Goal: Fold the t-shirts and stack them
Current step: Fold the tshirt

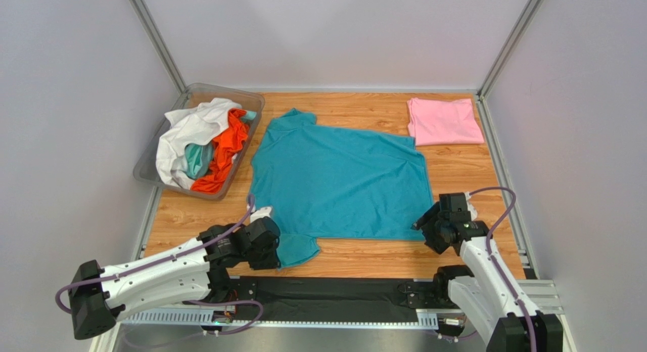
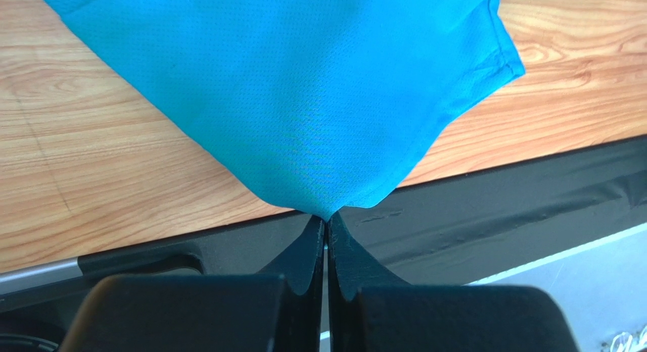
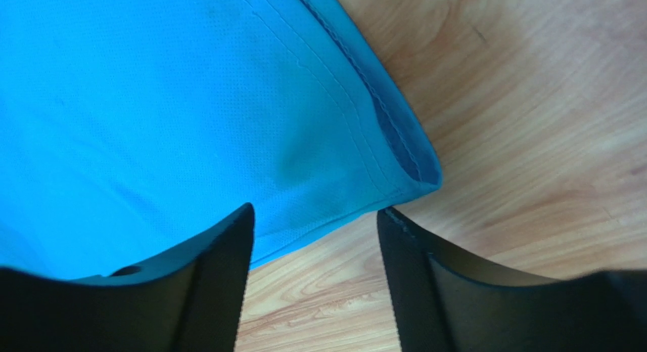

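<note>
**Two claws work the near side of a teal t-shirt**

A wood-grain table [image 1: 463,177] stands between pale grey walls, with a black strip [image 1: 342,291] along its near edge. The teal t-shirt [image 1: 342,177] lies spread flat at centre, with bare wood showing at 3 o'clock and along the near side. At 10 o'clock a clear plastic bin [image 1: 256,109] holds a heap of white [image 1: 194,128], orange [image 1: 224,151] and light aqua [image 1: 199,158] t-shirts. At 2 o'clock a pink t-shirt [image 1: 444,121] lies folded, just beside the teal one's far corner.

At 7 o'clock the left gripper [image 2: 326,223] is pressed together on the tip of the teal sleeve, pulling the fabric to a point above the table's edge. At 4 o'clock the right gripper [image 3: 315,215] stands with its jaws apart, the teal hem corner between them. Whether they touch the cloth cannot be told.
</note>
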